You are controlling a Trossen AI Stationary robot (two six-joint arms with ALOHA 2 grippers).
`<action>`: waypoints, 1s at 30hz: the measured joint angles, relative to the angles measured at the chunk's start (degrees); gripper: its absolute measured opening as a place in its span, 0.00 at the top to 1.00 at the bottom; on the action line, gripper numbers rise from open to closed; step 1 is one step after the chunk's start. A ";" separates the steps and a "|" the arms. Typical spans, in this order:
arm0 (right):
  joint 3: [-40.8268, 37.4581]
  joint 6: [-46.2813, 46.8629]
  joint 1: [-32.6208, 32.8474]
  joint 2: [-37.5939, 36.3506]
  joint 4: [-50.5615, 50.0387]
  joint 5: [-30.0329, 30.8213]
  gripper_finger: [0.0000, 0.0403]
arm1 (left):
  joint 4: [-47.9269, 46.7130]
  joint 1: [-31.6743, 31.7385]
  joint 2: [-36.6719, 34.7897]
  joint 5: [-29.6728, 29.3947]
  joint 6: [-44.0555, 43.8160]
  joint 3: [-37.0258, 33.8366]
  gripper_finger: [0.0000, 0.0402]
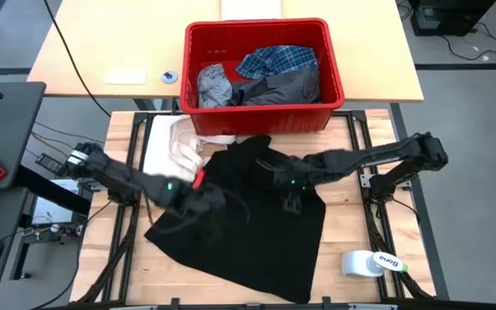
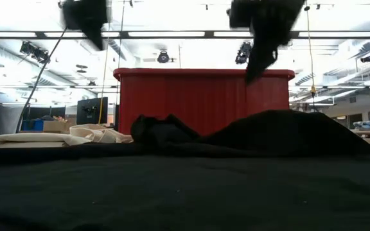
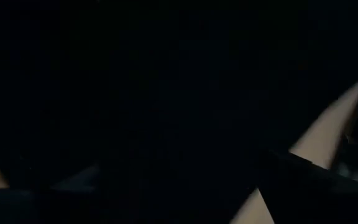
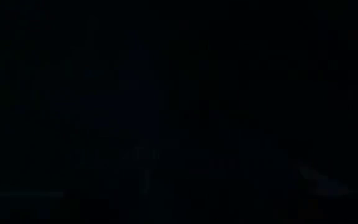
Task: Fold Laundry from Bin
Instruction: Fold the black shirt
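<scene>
Wooden tabletop point(image 1: 123, 129) carried nearly everything, set in a bright workshop with strip lights overhead. One black garment point(image 1: 257, 232) lay spread across most of it, reaching the near edge and humped toward the far right, probably laid out for folding. One red bin point(image 1: 265, 30) stood at the far edge, holding three more garments: a plaid shirt point(image 1: 275, 58), a dark grey one point(image 1: 287, 86) and a light grey one point(image 1: 213, 84), which I judged to be waiting their turn. One cream cloth point(image 1: 177, 142) sat by the far left corner, touching the black garment. One white bottle point(image 1: 370, 263) lay at the near right corner. Two arms hung over the black garment: left gripper point(image 1: 203, 196) above its left part, right gripper point(image 1: 293, 200) over its middle. Both pairs of jaws were partly open, neither pinching cloth.
</scene>
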 joint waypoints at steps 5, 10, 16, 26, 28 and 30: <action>-10.35 -2.60 -0.78 0.00 7.37 5.17 0.40 | 4.74 -6.22 -0.02 -0.91 -5.65 -5.78 0.31; -16.50 -6.22 -1.93 0.00 7.57 9.40 0.40 | 14.88 -8.52 -0.09 -2.43 -10.83 -14.50 0.33; -19.33 2.11 -6.23 0.00 -0.41 14.72 0.40 | 21.13 -8.67 -0.04 -2.48 -19.95 -22.85 0.37; -15.81 13.35 -12.52 -1.55 -16.92 19.22 0.40 | 21.96 -8.92 -1.16 -2.21 -17.47 -22.39 0.42; -13.69 13.18 -10.47 -3.93 -18.37 19.86 0.40 | 20.43 -9.12 -2.39 -2.04 -17.45 -20.88 0.43; -11.41 13.12 -8.12 -6.87 -17.90 20.46 0.40 | 16.96 -9.36 -3.40 -1.34 -18.61 -20.01 0.44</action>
